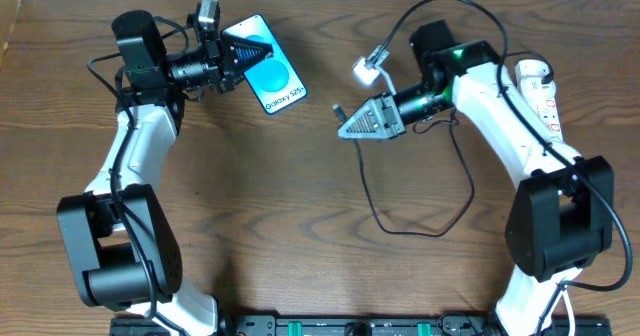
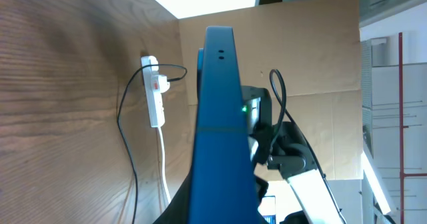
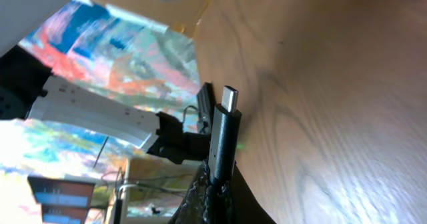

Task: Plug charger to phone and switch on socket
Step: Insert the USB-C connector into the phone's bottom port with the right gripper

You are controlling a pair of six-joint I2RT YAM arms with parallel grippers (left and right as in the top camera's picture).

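Note:
The phone, with a bright blue screen and black text, is held tilted off the table at the back left by my left gripper, which is shut on its upper end. In the left wrist view the phone rises edge-on from the jaws. My right gripper is shut on the charger's small plug tip, which points left toward the phone, a gap apart. The tip stands up from the jaws in the right wrist view. The black cable loops over the table. The white socket lies at the far right.
The socket strip with its white cord shows beyond the phone in the left wrist view. A white camera is mounted near the right wrist. A dark rail runs along the table's front edge.

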